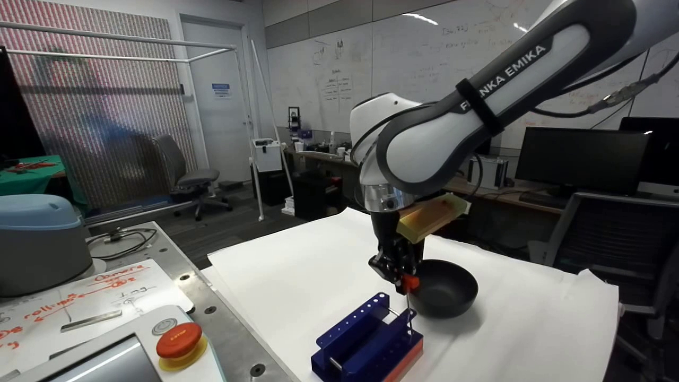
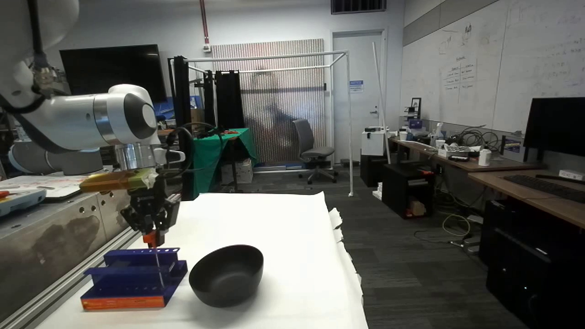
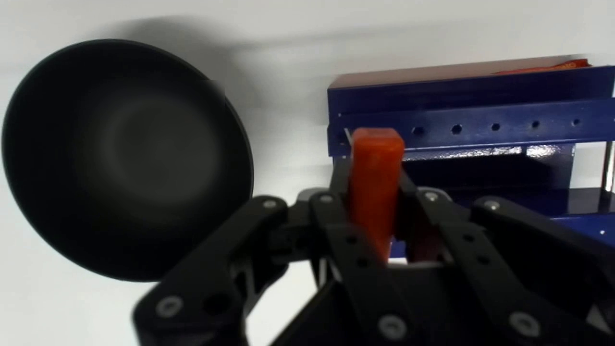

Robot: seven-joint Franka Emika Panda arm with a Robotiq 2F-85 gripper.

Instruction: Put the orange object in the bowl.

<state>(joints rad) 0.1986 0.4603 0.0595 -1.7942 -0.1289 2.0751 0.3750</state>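
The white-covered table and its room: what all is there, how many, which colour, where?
Paper: 1, white, foreground
Rack: 1, mostly blue, on the paper
Bowl: 1, black, on the paper beside the rack
Orange object: 1, orange-red, above the rack's bowl-side end
Stop button: 1, red, left foreground
Chairs: 2, greyish, back and right
Monitor: at least 1, black, right
Wall screen: 1, black, back
Door: 1, pale grey, back
Green cloth: 1, green, back
Whiteboard: 1, white, right
Desk clutter: count unclear, mixed, right
Robot arm: 1, white and grey, overhead
Gripper: 1, black, closed on the orange object
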